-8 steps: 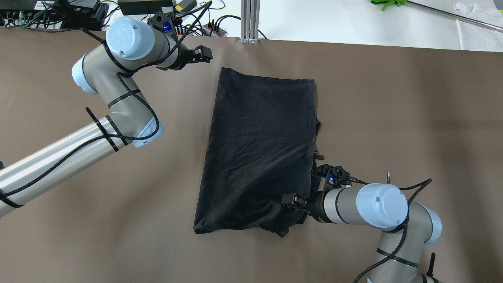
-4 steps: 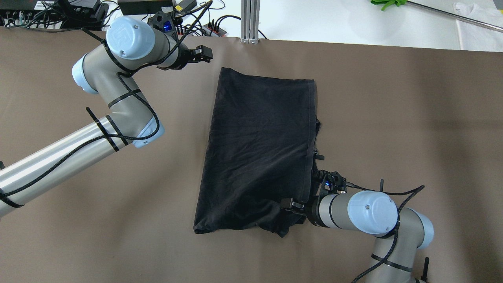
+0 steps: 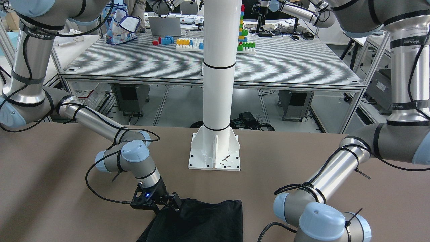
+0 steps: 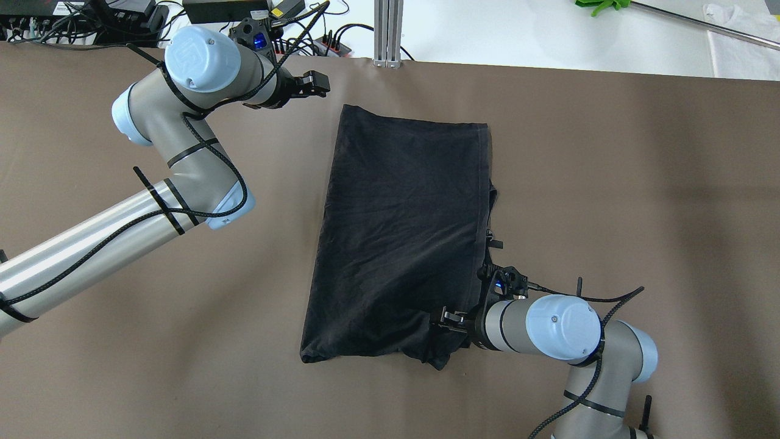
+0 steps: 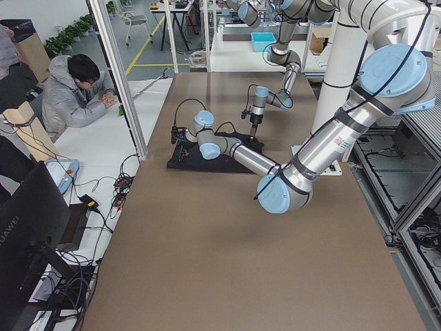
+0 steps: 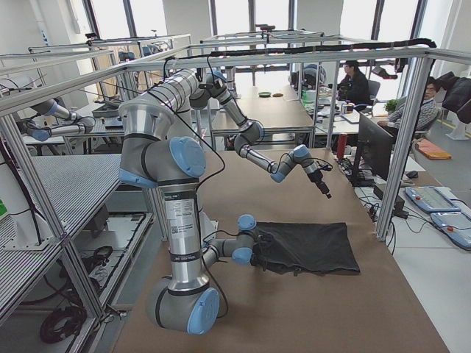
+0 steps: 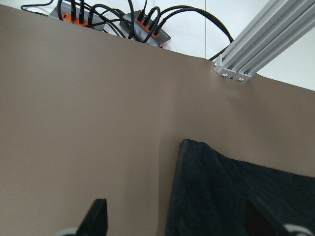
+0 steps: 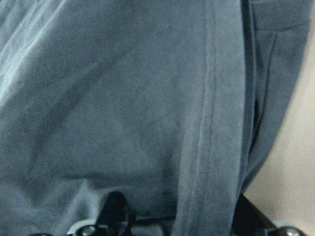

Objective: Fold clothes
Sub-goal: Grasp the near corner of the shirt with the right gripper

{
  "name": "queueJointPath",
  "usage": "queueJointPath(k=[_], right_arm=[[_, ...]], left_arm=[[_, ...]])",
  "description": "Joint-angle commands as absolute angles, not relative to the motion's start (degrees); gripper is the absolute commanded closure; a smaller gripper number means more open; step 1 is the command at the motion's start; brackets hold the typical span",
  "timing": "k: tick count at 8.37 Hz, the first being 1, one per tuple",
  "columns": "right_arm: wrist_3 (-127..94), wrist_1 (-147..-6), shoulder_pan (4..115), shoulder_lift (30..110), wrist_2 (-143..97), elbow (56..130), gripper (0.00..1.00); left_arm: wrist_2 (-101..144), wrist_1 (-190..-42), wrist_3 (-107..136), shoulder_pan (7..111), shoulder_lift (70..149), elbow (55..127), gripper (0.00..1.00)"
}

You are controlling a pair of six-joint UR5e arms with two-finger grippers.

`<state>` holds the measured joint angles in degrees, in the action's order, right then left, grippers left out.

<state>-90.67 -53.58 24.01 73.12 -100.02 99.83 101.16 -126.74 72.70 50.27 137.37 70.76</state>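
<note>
Meanwhile, the right arm has slid toward the black garment (image 4: 402,231) over the last second. Its pale blue wrist cap now sits further left in the overhead view and nearer the cloth. The right tool (image 4: 448,318) has pushed a little further onto the garment's near right corner. The left arm has not moved, and the garment's outline matches the earlier pictures.

The garment lies flat in the middle of the brown counter (image 4: 609,183), a rough rectangle with its long sides running away from the robot. A bunched fold pokes out at the near right corner. In the right wrist view, the right tool's fingers (image 8: 114,211) stand spread. A hemmed edge of the cloth lies across the gap between them, and they do not pinch it.

The left tool (image 4: 314,84) hovers over bare counter just beside the garment's far left corner. Its fingers (image 7: 98,219) are spread wide and hold nothing.

The black monitor (image 5: 21,234) at the counter's end reads "HUAWEI" on its back. Lettering on the arms' upper sleeves is too small to read with any certainty.

A blue bin (image 5: 262,43) stands on a far table, and its contents cannot be made out. The white pole (image 3: 218,67) rises from its base plate on the robot's side of the garment.
</note>
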Motion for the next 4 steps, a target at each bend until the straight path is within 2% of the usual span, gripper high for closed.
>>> queueJointPath(k=[1,4], right_arm=[[-90.8,-53.5,24.1,72.6,-100.0,99.8,1.00],[-92.8,-53.4,24.3,72.2,-100.1,100.1,1.00]], left_arm=[[101.2,-126.7,72.7,50.3,137.4,70.8,0.00],[101.2,-126.7,72.7,50.4,137.4,70.9,0.00]])
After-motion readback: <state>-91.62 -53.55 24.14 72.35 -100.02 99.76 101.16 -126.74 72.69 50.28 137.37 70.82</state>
